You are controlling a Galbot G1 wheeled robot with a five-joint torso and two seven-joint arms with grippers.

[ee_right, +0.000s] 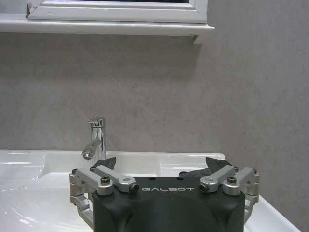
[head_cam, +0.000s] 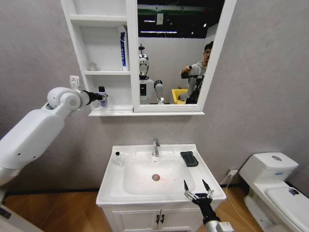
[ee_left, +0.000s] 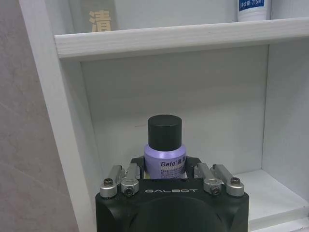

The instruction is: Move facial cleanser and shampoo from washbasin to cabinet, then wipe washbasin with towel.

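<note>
Left gripper (ee_left: 165, 180) clamps lilac black-capped bottle (ee_left: 165, 147) at cabinet (head_cam: 99, 110) bottom shelf; right gripper (head_cam: 198, 190) spread above washbasin (head_cam: 112, 186).

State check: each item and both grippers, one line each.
left gripper: shut on purple bottle, at cabinet's bottom shelf
purple bottle: upright, capped, held
white tube: upright on cabinet middle shelf
right gripper: jaws open, empty, at washbasin front edge
towel: folded, beside faucet
</note>
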